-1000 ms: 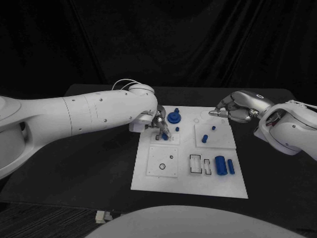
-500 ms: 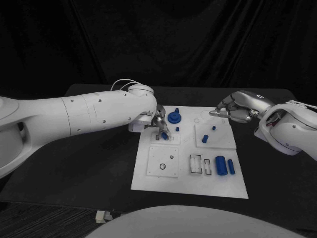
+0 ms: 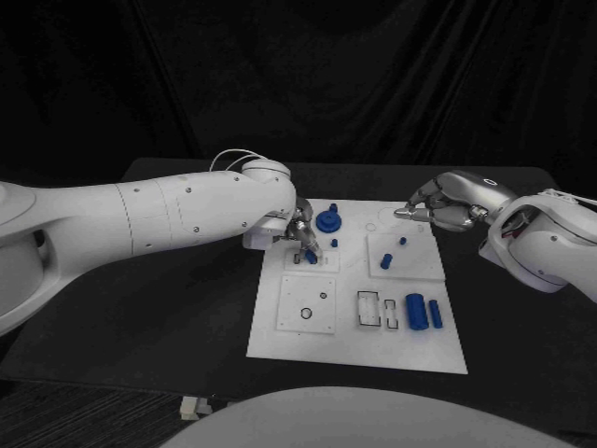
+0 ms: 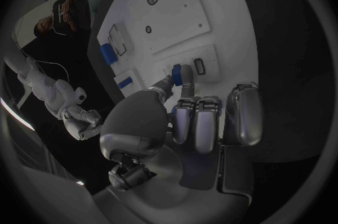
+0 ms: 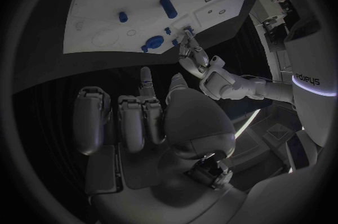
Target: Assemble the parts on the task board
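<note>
The black worktop [image 3: 177, 308] carries the white task board [image 3: 359, 345], which lies flat on it, directly under the left hand's fingers [image 3: 300, 238] and beside and below the right hand's fingers [image 3: 426, 213], which hang at the board's far corner. Bare black surface runs around the board on every side, widest on the side away from the right hand's fingers.
</note>
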Motion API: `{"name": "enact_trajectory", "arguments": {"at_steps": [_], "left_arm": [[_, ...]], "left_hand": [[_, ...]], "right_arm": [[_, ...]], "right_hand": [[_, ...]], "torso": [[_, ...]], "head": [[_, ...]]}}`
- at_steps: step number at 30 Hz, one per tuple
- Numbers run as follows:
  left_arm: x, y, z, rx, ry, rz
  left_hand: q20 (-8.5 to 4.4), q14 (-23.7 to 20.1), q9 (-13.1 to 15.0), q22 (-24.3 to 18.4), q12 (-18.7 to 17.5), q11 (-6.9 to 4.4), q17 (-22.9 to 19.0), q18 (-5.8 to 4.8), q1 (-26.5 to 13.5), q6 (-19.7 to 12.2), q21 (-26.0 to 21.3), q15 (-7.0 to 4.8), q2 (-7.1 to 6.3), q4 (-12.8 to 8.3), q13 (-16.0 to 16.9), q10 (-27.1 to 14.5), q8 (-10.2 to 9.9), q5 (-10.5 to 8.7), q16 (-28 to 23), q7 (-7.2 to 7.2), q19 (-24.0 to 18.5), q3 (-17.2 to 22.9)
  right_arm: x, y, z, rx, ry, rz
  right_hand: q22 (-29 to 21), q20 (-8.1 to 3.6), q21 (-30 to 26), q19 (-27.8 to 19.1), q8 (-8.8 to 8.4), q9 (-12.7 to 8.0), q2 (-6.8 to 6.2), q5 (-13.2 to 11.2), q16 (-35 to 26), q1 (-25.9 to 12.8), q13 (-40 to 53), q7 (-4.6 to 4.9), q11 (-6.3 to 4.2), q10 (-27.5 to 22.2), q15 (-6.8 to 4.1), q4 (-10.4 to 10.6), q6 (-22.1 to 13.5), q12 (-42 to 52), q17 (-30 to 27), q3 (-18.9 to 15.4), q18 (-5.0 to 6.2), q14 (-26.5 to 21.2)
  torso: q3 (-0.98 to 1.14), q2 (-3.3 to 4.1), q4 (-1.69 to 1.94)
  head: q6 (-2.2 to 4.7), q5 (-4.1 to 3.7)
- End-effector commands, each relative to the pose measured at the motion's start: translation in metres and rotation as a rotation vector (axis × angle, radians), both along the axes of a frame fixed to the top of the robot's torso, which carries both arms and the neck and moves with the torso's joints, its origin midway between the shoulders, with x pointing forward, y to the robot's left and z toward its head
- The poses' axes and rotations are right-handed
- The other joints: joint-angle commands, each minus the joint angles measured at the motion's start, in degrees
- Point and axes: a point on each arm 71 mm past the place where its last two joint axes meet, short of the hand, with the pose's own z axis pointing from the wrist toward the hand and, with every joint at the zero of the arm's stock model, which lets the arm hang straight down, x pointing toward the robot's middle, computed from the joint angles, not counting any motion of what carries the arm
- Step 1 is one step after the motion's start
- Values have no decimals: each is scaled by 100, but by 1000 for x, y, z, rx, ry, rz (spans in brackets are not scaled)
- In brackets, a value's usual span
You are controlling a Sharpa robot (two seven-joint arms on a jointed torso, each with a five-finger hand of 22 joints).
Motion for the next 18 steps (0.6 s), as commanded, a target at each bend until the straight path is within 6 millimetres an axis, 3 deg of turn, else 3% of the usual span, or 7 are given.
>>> {"name": "enact_trajectory", "arguments": {"at_steps": [1, 3, 8, 18], "left_arm": [[-1, -3, -1, -7, 6, -14], [-1, -3, -1, -7, 7, -14], [-1, -2, -1, -6, 7, -11], [0, 0, -2, -3, 11, -10]], "left_hand": [[8, 558, -46, 424, -61, 19, 1453, 55, 5, -45, -35, -8, -8, 66, 1255, 435, -76, -7, -40, 37, -30, -13], [15, 554, -78, 421, -71, 29, 1446, 56, -17, -56, -46, 1, -9, 91, 1246, 430, -128, -27, -48, 50, -34, -23], [63, 469, -325, 392, -302, 88, 1266, 69, -289, 23, -133, 50, -40, 382, 1058, 312, -418, -210, -240, 117, -63, -220], [74, 469, -434, 402, -323, 96, 1258, 73, -594, 137, -169, 57, -107, 707, 1049, 314, -553, -247, -258, 125, -60, -538]], "right_arm": [[0, -1, -2, -5, 7, -13], [0, -1, -2, -5, 7, -13], [-1, -1, -1, -4, 6, -13], [-1, -1, -3, -4, 9, -13]], "right_hand": [[1166, 40, -27, 60, 31, 10, -6, 30, -2, 67, 1509, -14, 53, 597, 29, 3, 35, 20, 1487, -30, 118, 592], [1166, 40, -27, 60, 31, 10, -6, 30, -2, 67, 1509, -14, 53, 597, 29, 3, 35, 20, 1487, -30, 118, 592], [1164, 40, -32, 58, 32, 10, -4, 33, -2, 72, 1509, -14, 54, 597, 30, 2, 36, 20, 1487, -35, 119, 592], [1164, 40, -32, 58, 32, 10, -4, 33, -2, 72, 1509, -14, 54, 597, 30, 2, 36, 20, 1487, -35, 119, 592]], "torso": [[0, 1, 4], [1, -1, 1], [1, 7, 2], [0, 2, 1]], "head": [[-1, -5], [-1, 0], [-1, 5], [-1, 13]]}}
